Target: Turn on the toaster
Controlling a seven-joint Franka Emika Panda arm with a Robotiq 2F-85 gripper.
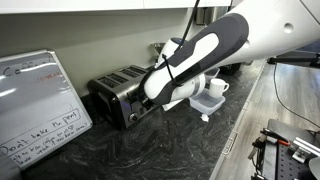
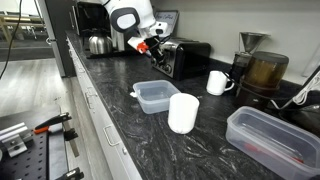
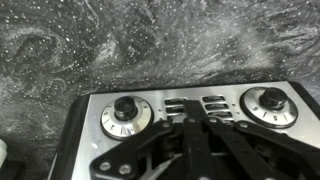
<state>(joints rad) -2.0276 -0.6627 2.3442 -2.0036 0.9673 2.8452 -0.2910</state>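
Note:
The toaster [image 1: 112, 88] is a boxy silver unit with dark top slots, standing on the dark speckled counter against the wall; it also shows in an exterior view [image 2: 188, 58]. My gripper [image 1: 135, 116] is at its front face, also seen in an exterior view [image 2: 152, 47]. In the wrist view the toaster's silver front panel [image 3: 150, 108] shows a left knob [image 3: 125, 111], a right knob [image 3: 270, 101] and small buttons between them. My gripper [image 3: 190, 114] has its fingers together, their tips over the buttons in the panel's middle. The levers are hidden.
A whiteboard [image 1: 40, 105] leans beside the toaster. A white mug [image 2: 218, 82], a clear plastic box [image 2: 155, 96], a white cup [image 2: 183, 112], a coffee maker [image 2: 262, 70] and a larger clear container [image 2: 270, 135] stand on the counter. A kettle [image 2: 97, 44] is farther back.

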